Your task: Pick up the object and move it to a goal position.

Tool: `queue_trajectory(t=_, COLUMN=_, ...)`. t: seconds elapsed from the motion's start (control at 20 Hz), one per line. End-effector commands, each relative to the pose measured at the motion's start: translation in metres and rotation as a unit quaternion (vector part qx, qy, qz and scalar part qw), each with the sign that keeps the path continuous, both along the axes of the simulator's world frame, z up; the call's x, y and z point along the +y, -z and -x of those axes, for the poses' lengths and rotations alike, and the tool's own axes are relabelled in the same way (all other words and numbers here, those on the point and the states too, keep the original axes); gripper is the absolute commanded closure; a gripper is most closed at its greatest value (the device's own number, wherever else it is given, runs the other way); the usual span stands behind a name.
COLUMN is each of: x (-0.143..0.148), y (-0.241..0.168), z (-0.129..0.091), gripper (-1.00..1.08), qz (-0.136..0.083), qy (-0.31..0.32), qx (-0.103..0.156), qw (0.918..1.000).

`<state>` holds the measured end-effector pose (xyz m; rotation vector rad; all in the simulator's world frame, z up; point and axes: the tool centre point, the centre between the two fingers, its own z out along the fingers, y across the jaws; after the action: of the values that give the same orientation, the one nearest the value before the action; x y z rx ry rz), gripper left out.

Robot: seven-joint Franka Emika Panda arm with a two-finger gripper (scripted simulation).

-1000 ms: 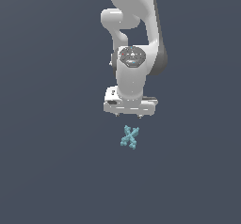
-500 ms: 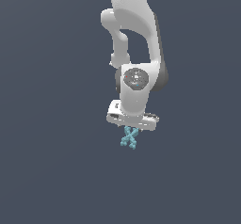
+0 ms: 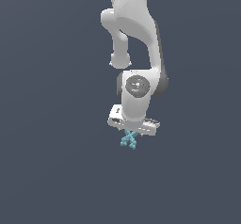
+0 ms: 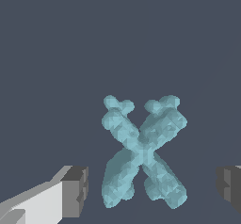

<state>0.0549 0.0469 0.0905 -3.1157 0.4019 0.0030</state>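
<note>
The X-shaped object (image 4: 141, 151), between the two grey finger pads (image 4: 75, 191), is light teal all over, mottled by paler and darker facets across its bumpy surface. The gripper (image 3: 132, 132) above it is plain white with small dark patches. The ground (image 3: 47, 162) is uniform slate blue-grey.

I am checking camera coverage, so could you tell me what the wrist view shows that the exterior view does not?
Only the wrist view shows the two dark finger pads standing apart on either side of the teal X-shaped piece, with gaps visible. Only the exterior view shows the white arm above the gripper. Both show the piece on the plain dark ground.
</note>
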Motion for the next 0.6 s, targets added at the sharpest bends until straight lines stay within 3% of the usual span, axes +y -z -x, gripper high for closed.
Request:
queue_trajectory(t=0.0, x=0.0, y=0.001, z=0.0, gripper=-0.92, qz=0.0, qy=0.0, qx=0.0, qw=1.0)
queue_trajectory(t=0.55, x=0.0, y=0.046, z=0.0, gripper=-0.92, qz=0.0, qy=0.002, qx=-0.001, qw=1.0)
